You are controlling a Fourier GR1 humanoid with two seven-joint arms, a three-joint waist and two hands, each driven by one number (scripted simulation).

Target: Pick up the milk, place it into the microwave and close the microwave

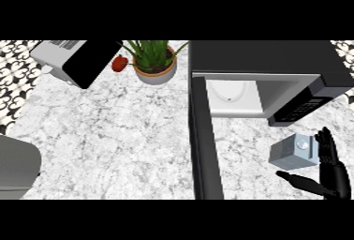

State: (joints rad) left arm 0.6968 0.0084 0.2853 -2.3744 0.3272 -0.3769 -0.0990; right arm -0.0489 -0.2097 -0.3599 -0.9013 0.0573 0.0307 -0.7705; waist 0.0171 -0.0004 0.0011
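The milk (296, 151) is a small grey carton standing on the marble counter, in front of the microwave's control panel. My right hand (330, 169) is at the lower right, open, with straight fingers just right of the carton and the thumb stretched out below it. The fingers look close to the carton's right side; nothing is curled round it. The microwave (276, 61) sits at the back right, its white cavity (235, 96) showing. Its dark door (204, 140) stands wide open, running down toward me. My left hand does not show.
A potted green plant (155, 61) stands left of the microwave, with a small red fruit (120, 63) beside it. A toaster-like appliance (72, 58) is at the back left. A grey object (15, 164) lies at the left edge. Patterned tiles border the counter.
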